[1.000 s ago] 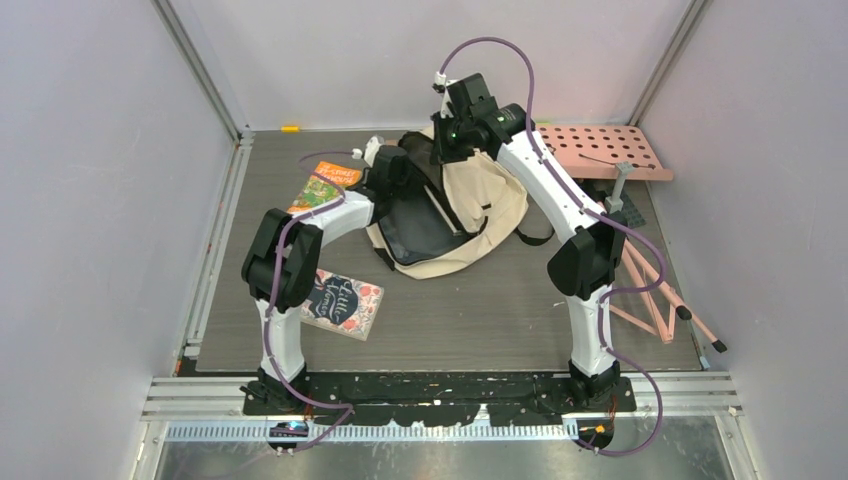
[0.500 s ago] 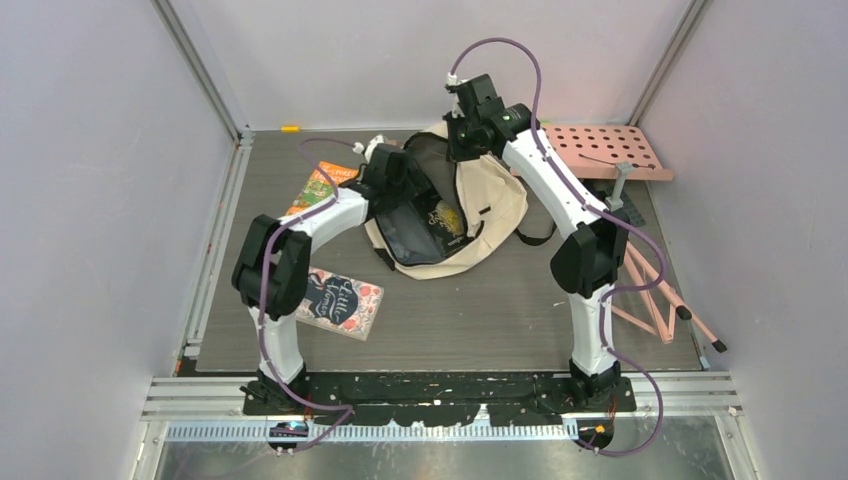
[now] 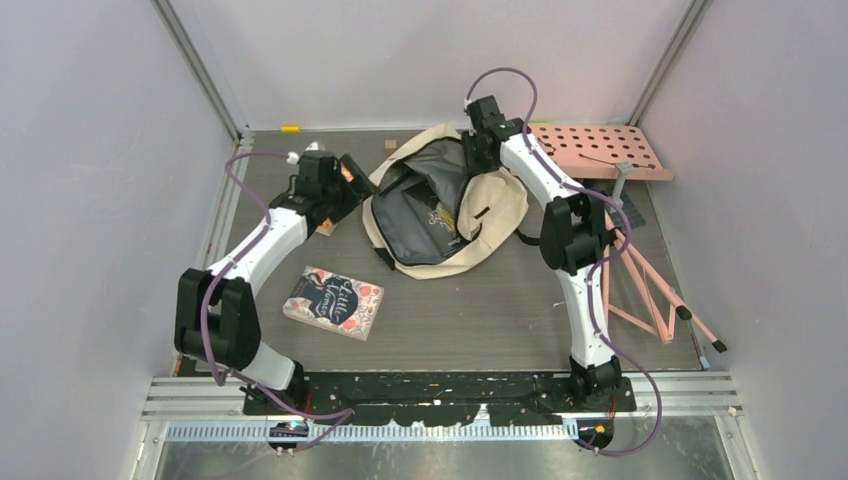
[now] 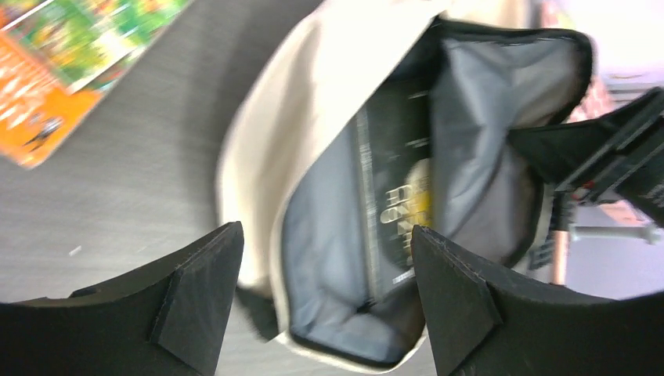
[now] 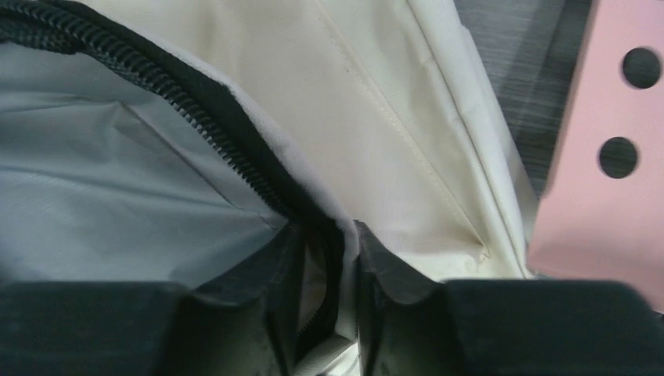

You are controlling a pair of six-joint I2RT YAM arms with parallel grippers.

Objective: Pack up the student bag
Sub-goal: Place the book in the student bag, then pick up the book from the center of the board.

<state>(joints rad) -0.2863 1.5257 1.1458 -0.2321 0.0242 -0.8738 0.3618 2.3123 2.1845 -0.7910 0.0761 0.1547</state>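
Bag [image 3: 497,200]: laid open at the far middle of the table [image 3: 480,300]; a dark book [image 4: 395,196] is seen inside.
Right gripper [image 5: 338,243]: jaws pinched on the bag's zippered rim.
Left gripper [image 4: 322,243]: jaws spread, nothing held; the bag is seen beyond them, untouched.

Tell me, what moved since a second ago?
The left gripper swung away from the student bag toward the left, open and empty, and a dark book now shows inside. The right gripper, pinching the bag's zipper rim, drew it back and to the right, widening the mouth. The patterned book and pink perforated board stayed put.
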